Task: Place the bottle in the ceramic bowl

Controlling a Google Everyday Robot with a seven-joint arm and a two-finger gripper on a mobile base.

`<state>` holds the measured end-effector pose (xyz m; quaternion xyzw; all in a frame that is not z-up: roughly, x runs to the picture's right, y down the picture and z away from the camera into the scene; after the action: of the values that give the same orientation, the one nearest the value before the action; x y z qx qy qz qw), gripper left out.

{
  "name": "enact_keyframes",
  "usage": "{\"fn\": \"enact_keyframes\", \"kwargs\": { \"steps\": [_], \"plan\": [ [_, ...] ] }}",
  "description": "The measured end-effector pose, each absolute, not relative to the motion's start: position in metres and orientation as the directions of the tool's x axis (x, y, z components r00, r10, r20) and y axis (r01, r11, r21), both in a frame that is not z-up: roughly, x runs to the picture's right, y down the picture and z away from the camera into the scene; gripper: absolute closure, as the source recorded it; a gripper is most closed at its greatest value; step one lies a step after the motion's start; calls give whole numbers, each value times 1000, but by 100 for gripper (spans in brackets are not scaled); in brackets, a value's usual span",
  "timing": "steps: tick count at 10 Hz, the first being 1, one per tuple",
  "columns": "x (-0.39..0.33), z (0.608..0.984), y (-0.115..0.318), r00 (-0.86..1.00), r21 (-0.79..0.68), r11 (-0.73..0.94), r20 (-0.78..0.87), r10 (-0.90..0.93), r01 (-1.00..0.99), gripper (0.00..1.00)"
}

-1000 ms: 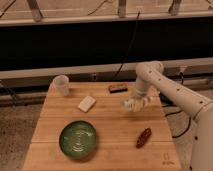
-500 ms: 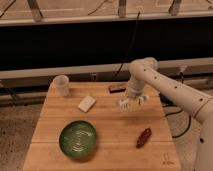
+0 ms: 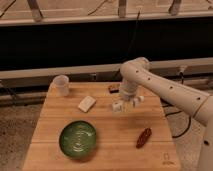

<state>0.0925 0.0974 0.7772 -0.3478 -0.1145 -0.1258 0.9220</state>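
Note:
The dark-green ceramic bowl sits on the wooden table at the front left, with nothing in it. My gripper hangs over the middle-back of the table, up and to the right of the bowl. It is shut on the small whitish bottle, which lies crosswise in it, with its ends sticking out on both sides, well above the tabletop. The white arm reaches in from the right.
A translucent white cup stands at the back left corner. A flat cream block lies between the cup and my gripper. A dark brown item lies at the back edge. A reddish-brown object lies at the front right.
My gripper with the bottle has moved a little to the left, towards the middle of the table. The bowl, cup and block have not moved.

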Motion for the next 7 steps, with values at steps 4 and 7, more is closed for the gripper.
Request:
{"fn": "enact_keyframes", "kwargs": {
  "steps": [4,7],
  "plan": [
    [71,759,107,932,-609,713,303,-197,348,98],
    [39,744,116,917,-595,703,318,-239,390,98]
  ]
}}
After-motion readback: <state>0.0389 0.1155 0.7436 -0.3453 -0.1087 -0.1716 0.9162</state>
